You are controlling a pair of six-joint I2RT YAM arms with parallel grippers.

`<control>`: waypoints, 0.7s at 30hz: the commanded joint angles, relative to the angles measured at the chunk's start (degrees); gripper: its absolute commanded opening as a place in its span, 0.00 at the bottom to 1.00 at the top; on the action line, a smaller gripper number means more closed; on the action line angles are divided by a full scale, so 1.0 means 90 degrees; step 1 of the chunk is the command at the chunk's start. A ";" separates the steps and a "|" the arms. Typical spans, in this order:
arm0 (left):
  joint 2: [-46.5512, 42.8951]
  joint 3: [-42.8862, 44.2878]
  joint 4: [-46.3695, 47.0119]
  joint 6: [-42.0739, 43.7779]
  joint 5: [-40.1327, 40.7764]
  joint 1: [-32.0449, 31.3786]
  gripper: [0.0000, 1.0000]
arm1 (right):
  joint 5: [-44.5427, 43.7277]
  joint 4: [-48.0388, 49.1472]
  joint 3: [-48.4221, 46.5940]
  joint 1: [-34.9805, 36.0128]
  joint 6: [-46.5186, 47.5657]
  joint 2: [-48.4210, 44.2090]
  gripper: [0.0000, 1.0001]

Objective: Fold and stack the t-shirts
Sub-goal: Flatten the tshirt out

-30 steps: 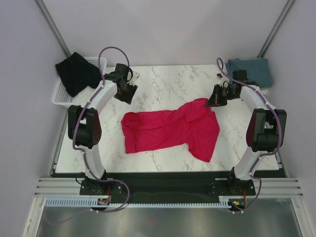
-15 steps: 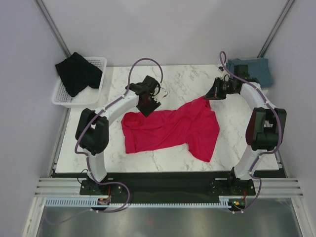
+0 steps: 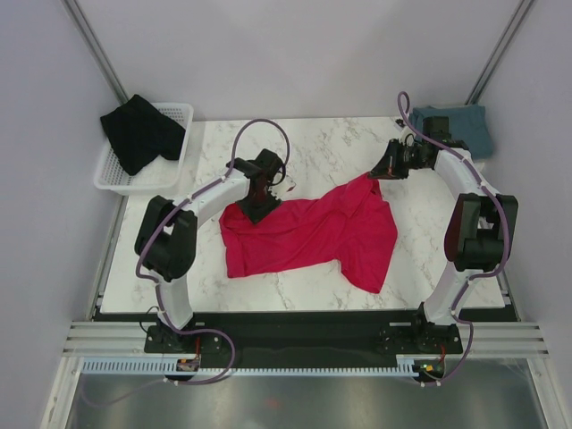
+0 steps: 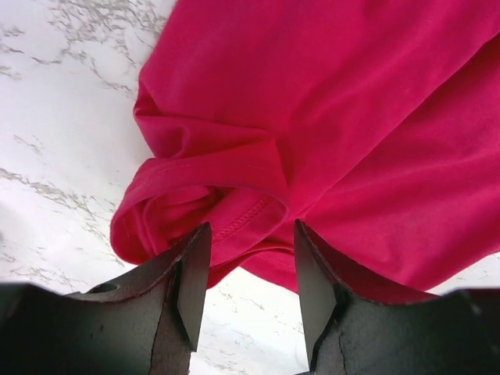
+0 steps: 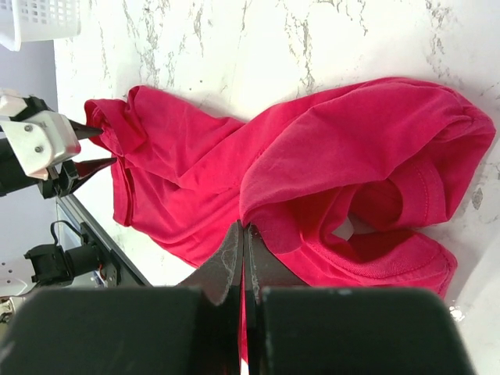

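Note:
The crimson red t-shirt (image 3: 308, 234) lies crumpled across the middle of the marble table. My right gripper (image 3: 377, 175) is shut on a fold at its far right edge (image 5: 244, 228), near the collar opening. My left gripper (image 3: 259, 207) stands open just over the shirt's far left corner. In the left wrist view a bunched hem of the red shirt (image 4: 234, 203) lies just beyond the gap between the two fingers (image 4: 191, 289). The black t-shirt (image 3: 138, 132) hangs over the white basket. The blue-grey t-shirt (image 3: 460, 125) lies at the far right corner.
The white plastic basket (image 3: 179, 116) stands off the table's far left corner. The table's (image 3: 313, 147) near edge runs in front of both arm bases. Grey walls close in the left, right and back.
The left arm swung from beside the basket to the red shirt's far left corner and dropped lower. The right gripper drew its fold a little back and up, then held still.

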State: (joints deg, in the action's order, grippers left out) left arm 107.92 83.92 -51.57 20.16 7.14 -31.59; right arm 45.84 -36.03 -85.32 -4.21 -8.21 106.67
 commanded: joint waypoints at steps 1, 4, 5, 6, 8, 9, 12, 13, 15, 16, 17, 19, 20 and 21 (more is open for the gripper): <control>-0.0195 -0.0076 -0.0080 0.0084 -0.0031 -0.0025 0.54 | 0.0209 0.0244 -0.0227 0.0038 -0.0045 0.0022 0.00; -0.0087 -0.0076 -0.0051 0.0064 -0.0031 -0.0025 0.54 | 0.0209 0.0234 -0.0227 0.0038 -0.0035 0.0032 0.00; -0.0009 -0.0076 -0.0032 0.0074 -0.0041 -0.0025 0.53 | 0.0190 0.0234 -0.0218 0.0038 -0.0026 0.0032 0.00; 0.0011 -0.0047 -0.0022 0.0045 -0.0060 -0.0025 0.53 | 0.0189 0.0244 -0.0217 0.0038 -0.0035 0.0032 0.00; 0.0108 -0.0008 -0.0002 0.0025 -0.0090 -0.0025 0.53 | 0.0180 0.0234 -0.0208 0.0028 -0.0026 0.0032 0.00; 0.0147 0.0011 -0.0002 -0.0004 -0.0099 -0.0025 0.53 | 0.0170 0.0234 -0.0198 0.0028 -0.0026 0.0023 0.00; 0.0313 0.0070 -0.0002 -0.0023 -0.0109 -0.0015 0.53 | 0.0150 0.0244 -0.0178 0.0038 -0.0016 0.0032 0.00; 0.0352 0.0118 -0.0002 -0.0043 -0.0109 -0.0015 0.53 | 0.0141 0.0253 -0.0188 0.0028 -0.0016 0.0032 0.00; 0.0489 0.0167 -0.0012 -0.0082 -0.0168 -0.0015 0.53 | 0.0121 0.0253 -0.0188 0.0028 -0.0025 0.0042 0.00; 0.0548 0.0226 -0.0022 -0.0111 -0.0178 -0.0015 0.53 | 0.0121 0.0244 -0.0188 0.0028 -0.0016 0.0042 0.00; 0.0587 0.0255 -0.0022 -0.0111 -0.0187 -0.0015 0.53 | 0.0121 0.0244 -0.0188 0.0038 -0.0006 0.0052 0.00; 0.0655 0.0353 -0.0022 -0.0112 -0.0217 -0.0015 0.46 | 0.0092 0.0244 -0.0198 0.0028 0.0004 0.0052 0.00; 0.0675 0.0392 -0.0022 -0.0111 -0.0217 -0.0005 0.43 | 0.0082 0.0253 -0.0198 0.0028 0.0023 0.0061 0.00; 0.0704 0.0421 -0.0022 -0.0121 -0.0207 0.0005 0.35 | 0.0072 0.0244 -0.0198 0.0028 0.0014 0.0062 0.00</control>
State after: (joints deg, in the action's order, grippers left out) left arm 114.04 84.64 -51.90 19.62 6.39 -31.62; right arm 45.82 -35.53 -85.32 -4.21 -8.34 106.89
